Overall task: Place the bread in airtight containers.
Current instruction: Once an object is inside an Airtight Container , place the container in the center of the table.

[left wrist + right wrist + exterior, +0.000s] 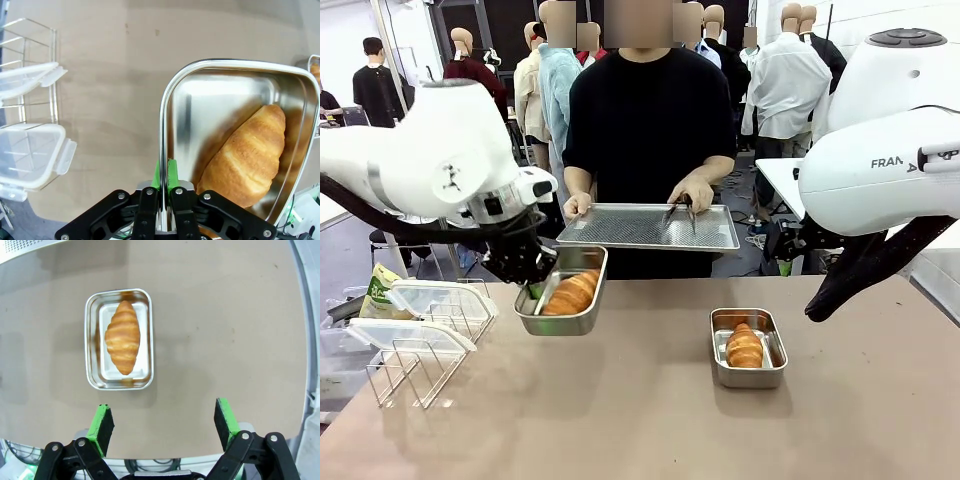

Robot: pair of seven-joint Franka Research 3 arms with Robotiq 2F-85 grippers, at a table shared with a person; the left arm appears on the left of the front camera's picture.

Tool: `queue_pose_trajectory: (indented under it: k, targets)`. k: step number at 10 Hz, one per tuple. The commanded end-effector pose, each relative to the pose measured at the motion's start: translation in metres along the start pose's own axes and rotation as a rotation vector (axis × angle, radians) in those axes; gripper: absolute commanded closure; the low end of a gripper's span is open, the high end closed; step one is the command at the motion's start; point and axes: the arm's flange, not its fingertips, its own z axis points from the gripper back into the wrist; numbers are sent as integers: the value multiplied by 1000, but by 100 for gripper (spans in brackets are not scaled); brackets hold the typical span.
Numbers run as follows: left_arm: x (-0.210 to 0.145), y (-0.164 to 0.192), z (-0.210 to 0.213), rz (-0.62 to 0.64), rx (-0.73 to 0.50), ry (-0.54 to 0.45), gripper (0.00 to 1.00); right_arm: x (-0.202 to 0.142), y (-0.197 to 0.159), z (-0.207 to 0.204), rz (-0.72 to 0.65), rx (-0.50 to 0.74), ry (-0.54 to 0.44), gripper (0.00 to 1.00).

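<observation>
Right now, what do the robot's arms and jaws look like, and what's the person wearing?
Both arms are bulky, rounded white shells. The left arm has a grey band and a black cable beneath; the right arm bears dark lettering starting FRAN and a dark round cap. The jaws are black linkages with silver bolts and green pads. The person wears a black short-sleeved top.
</observation>
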Motion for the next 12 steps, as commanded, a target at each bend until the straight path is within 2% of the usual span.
queue_pose_trajectory:
  k: [1,3,6,12]
  targets:
    - [14,0,-38,44,25,-7,100,0,0,1,3,-1,-2,0]
    - [27,-6,-79,69,53,-16,100,0,0,1,3,-1,-2,0]
    - [48,-10,-127,94,11,73,100,0,0,1,3,-1,-2,0]
    - [47,-5,-137,105,14,137,100,0,0,1,3,-1,-2,0]
